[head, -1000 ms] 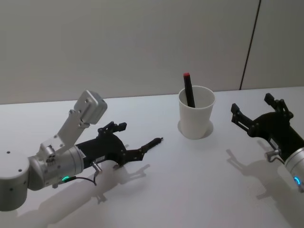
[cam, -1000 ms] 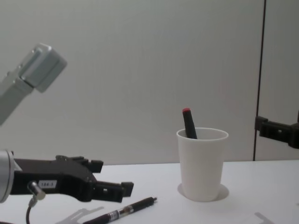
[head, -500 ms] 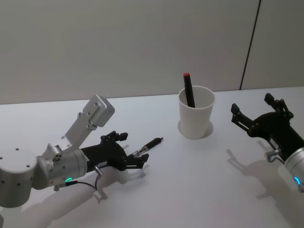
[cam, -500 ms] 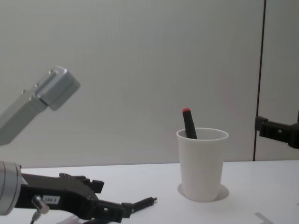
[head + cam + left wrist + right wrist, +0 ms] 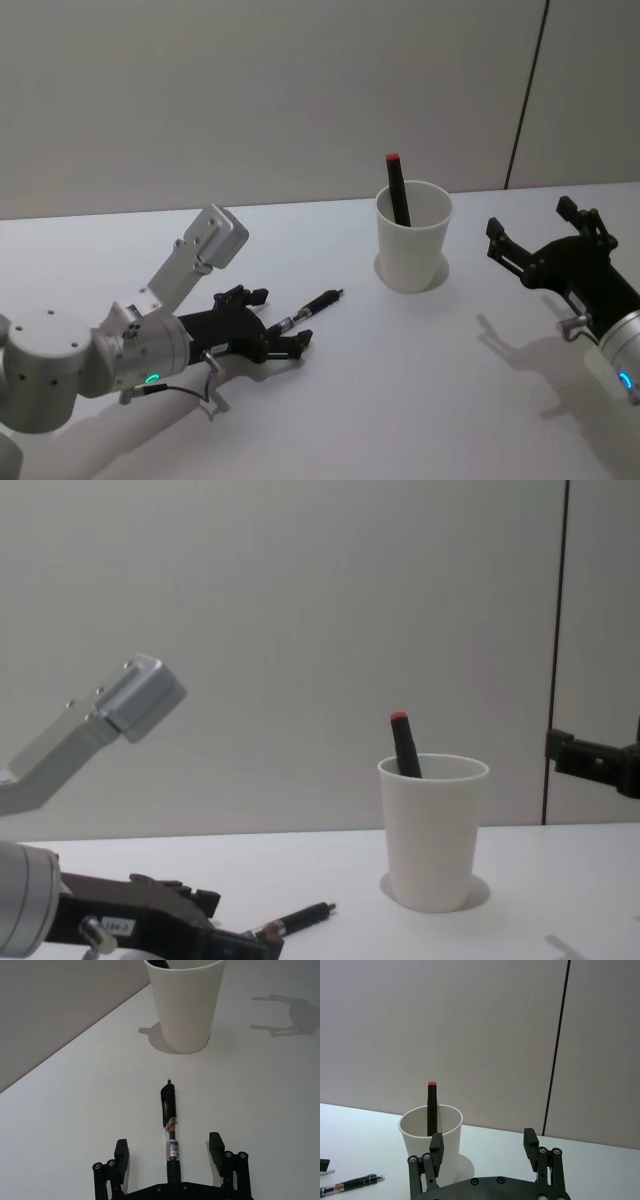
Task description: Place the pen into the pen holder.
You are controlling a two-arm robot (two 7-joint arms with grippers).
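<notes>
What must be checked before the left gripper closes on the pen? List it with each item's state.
1. left gripper open: ok.
2. pen flat on the table and centred between the jaws: ok.
3. Jaws low enough to catch the pen: cannot tell.
4. pen holder upright: ok.
5. Room in it beside the red-tipped marker: ok, the marker leans at one side.
6. right gripper apart from the pen holder: ok, open, off to its right.
</notes>
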